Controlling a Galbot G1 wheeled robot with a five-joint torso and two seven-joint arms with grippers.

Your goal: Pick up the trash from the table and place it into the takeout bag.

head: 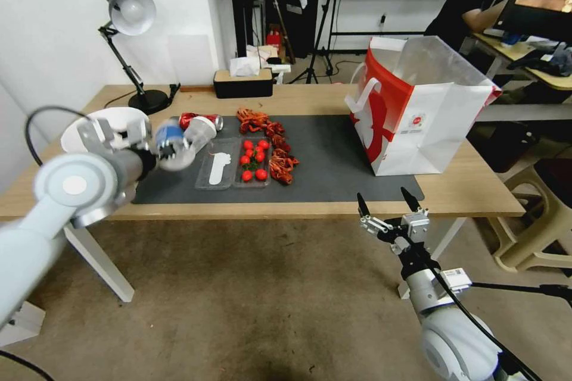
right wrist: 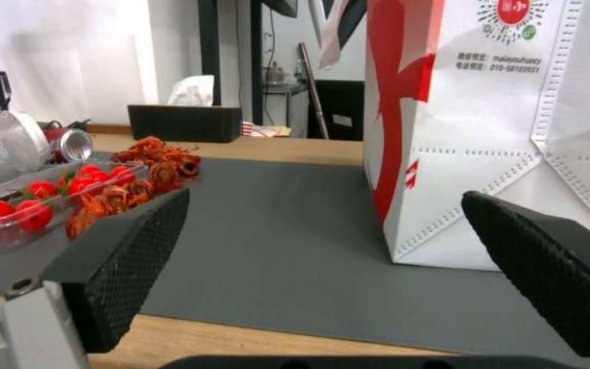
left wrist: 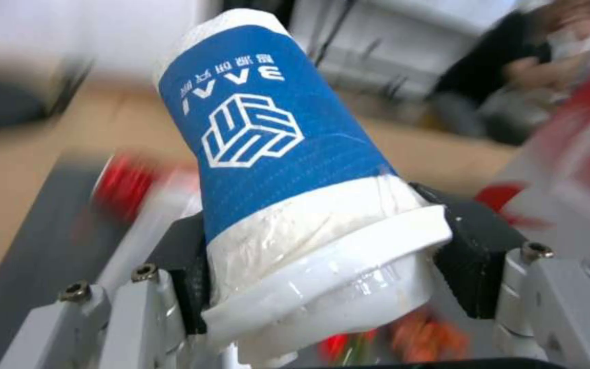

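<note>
From the head camera, the left tool (head: 161, 146) hangs at nine o'clock over the light-wood worktop (head: 310, 101), with the tall white-and-red paper takeout bag (head: 417, 110) at two o'clock and the right tool (head: 387, 205) spread wide, holding nothing, at five o'clock. The left wrist camera shows the left tool's black pads (left wrist: 476, 246) clamped on a blue-and-white lidded paper cup (left wrist: 274, 159). The right wrist camera looks between parted black pads (right wrist: 131, 256) at the bag, standing at one o'clock on the dark grey rectangular mat (right wrist: 274, 230).

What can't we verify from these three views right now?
- Takeout bag contents: head view sees no floor of the bag, walls hide it; the right wrist view cuts off its top.
- White basin: largely hidden behind the left gripper and arm in the head view.
- Blue-white paper cup: background table items are motion-blurred in the left wrist view.
- Clear plastic cup: cut off by the right wrist view's edge.
</note>
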